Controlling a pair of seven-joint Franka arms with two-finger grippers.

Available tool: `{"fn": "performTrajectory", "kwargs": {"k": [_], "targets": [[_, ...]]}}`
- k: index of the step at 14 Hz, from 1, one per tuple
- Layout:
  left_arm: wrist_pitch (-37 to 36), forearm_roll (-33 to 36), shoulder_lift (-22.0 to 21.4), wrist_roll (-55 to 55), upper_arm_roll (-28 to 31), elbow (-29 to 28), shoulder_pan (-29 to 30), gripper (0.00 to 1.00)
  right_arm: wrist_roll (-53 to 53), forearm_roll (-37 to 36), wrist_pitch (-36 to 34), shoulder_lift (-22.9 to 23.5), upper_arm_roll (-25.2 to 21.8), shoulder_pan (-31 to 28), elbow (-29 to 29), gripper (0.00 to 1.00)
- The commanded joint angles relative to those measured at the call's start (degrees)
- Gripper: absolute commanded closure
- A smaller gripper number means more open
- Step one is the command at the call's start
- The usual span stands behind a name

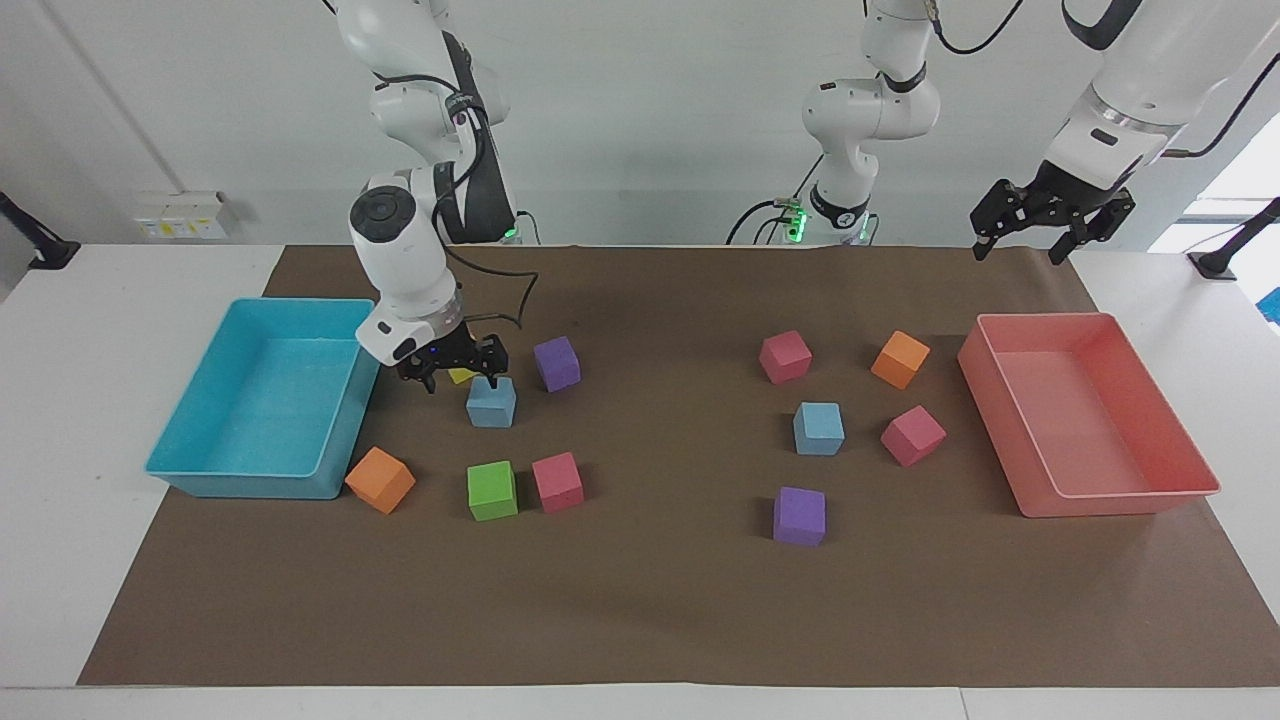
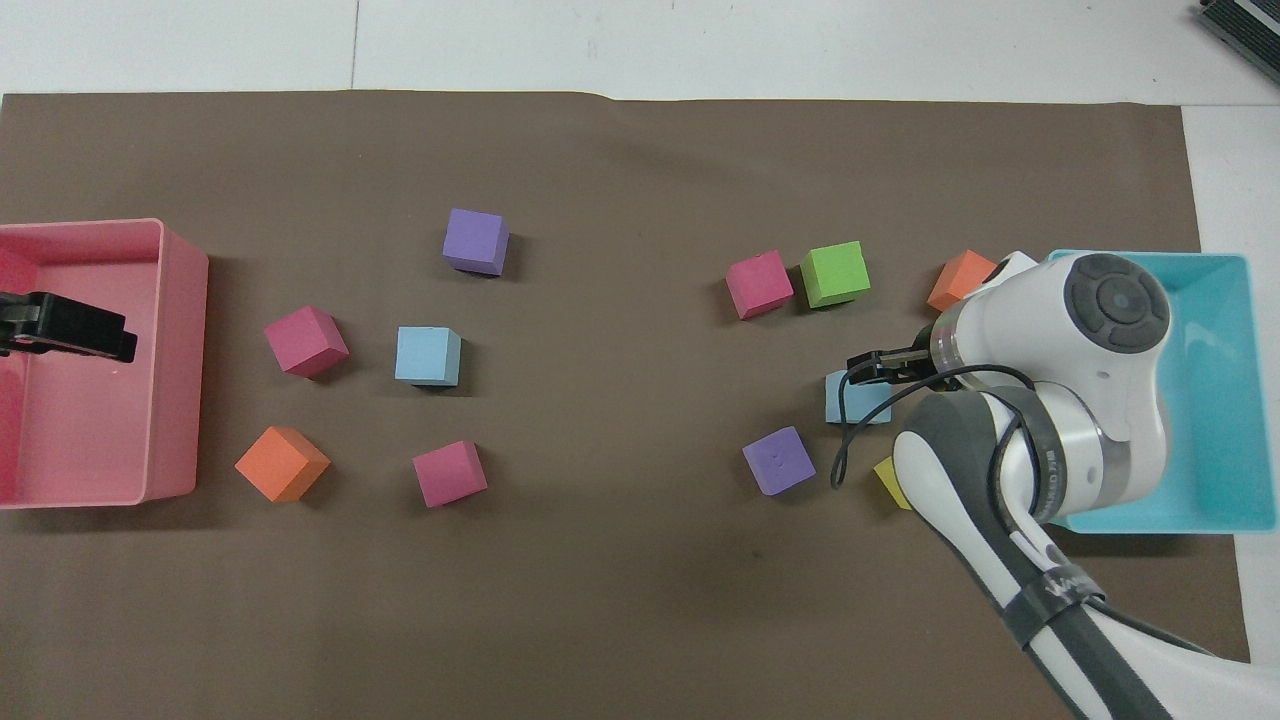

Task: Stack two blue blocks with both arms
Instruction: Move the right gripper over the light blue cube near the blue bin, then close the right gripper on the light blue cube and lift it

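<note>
Light sky-blue foam cube [image 1: 491, 402] at the turquoise tray's [image 1: 200, 478] three o'clock sits beneath the right pincer [image 1: 456, 368], fingers spread and empty; it should centre squarely before closing. Left pincer [image 1: 1050, 216] waits, open, over the bench.

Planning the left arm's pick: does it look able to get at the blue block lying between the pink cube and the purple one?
Probably yes. The left gripper waits open over the mat's edge, and that blue block stands apart from its neighbours, top uncovered.
</note>
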Motion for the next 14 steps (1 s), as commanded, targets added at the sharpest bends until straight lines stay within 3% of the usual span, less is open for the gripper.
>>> {"fn": "performTrajectory", "kwargs": {"k": [1,3,7,14], "targets": [[-0.4,0.4,-0.2,-0.3,-0.5,0.5,0.7,0.0,-1.1,1.7,3.0,-0.2,0.1,1.2,-2.6,0.0],[-0.4,0.4,-0.2,-0.3,-0.5,0.5,0.7,0.0,-1.6,4.5,3.6,0.0,0.1,1.4,-2.8,0.0],[-0.4,0.4,-0.2,-0.3,-0.5,0.5,0.7,0.0,-2.0,4.6,8.3,2.2,0.1,1.4,-4.8,0.0],[-0.4,0.4,-0.2,-0.3,-0.5,0.5,0.7,0.0,-4.0,4.6,10.9,2.9,0.1,1.5,-8.2,0.0]]}}
